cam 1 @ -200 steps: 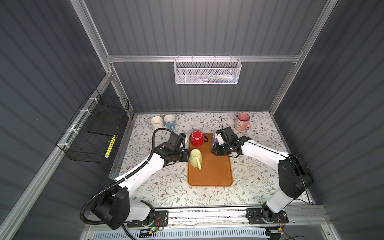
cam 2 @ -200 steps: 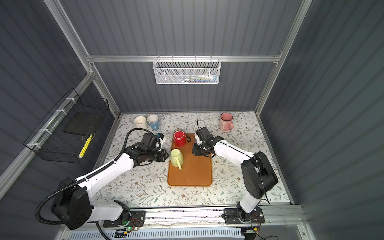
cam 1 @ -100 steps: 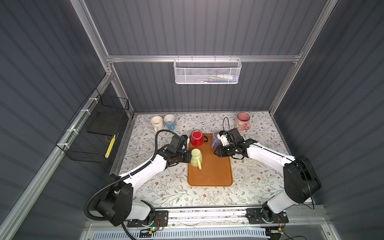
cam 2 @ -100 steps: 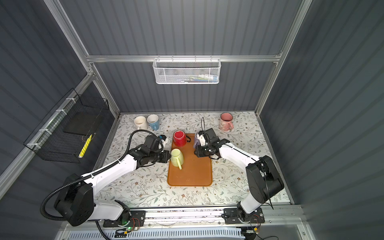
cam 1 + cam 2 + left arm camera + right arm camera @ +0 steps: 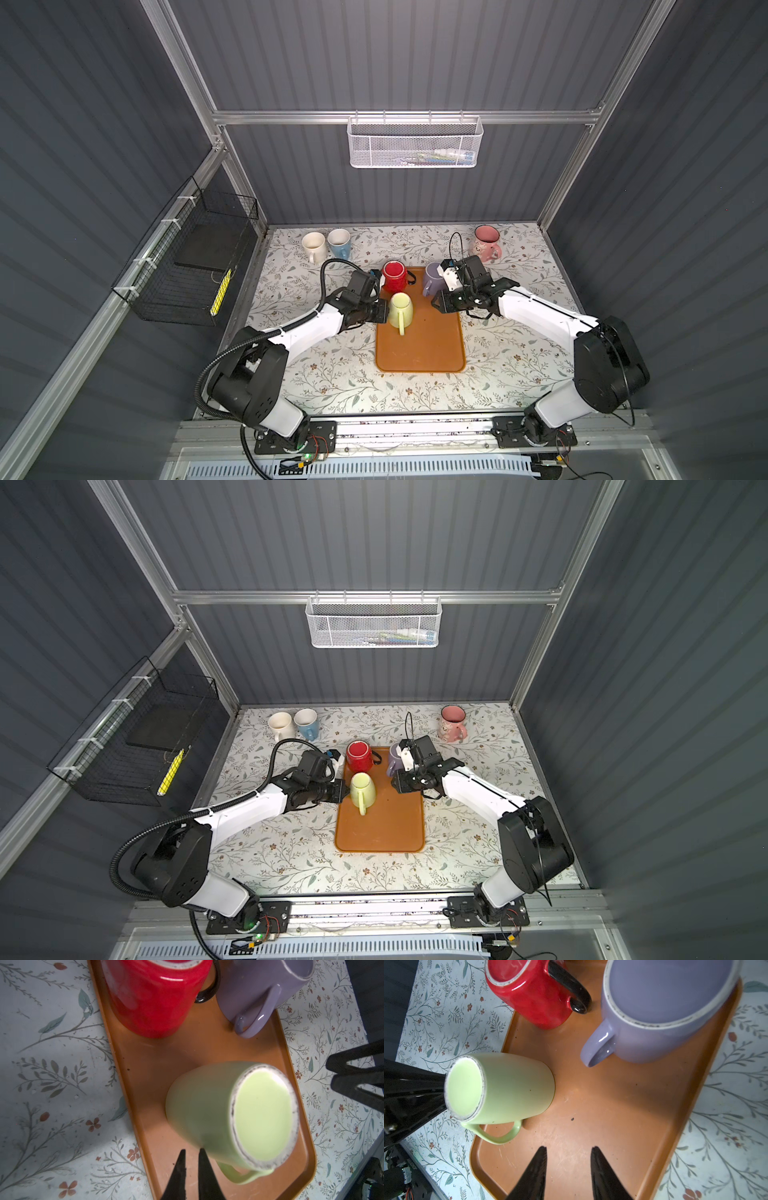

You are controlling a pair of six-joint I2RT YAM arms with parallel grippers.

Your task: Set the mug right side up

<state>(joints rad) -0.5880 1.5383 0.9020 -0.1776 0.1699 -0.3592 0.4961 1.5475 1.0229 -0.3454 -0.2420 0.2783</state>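
Note:
Three mugs stand upside down on the orange tray [image 5: 419,353]: a pale green mug [image 5: 401,309] [image 5: 207,1109] [image 5: 512,1088] near its left edge, a red mug [image 5: 394,274] and a purple mug [image 5: 432,278] at its far end. My left gripper [image 5: 384,316] [image 5: 191,1150] is shut with nothing between its fingers, low beside the green mug's left wall, one finger against or just off it. My right gripper [image 5: 434,303] [image 5: 569,1148] is open and empty over the tray, beside the purple mug [image 5: 670,1001].
At the back of the floral table a cream mug [image 5: 313,245] and a blue mug [image 5: 338,241] stand upright on the left, a pink mug [image 5: 484,245] on the right. A black wire basket [image 5: 195,266] hangs on the left wall.
My left gripper has closed and moved right, up to the green mug's side. My right gripper has shifted slightly to the right, its opening unchanged.

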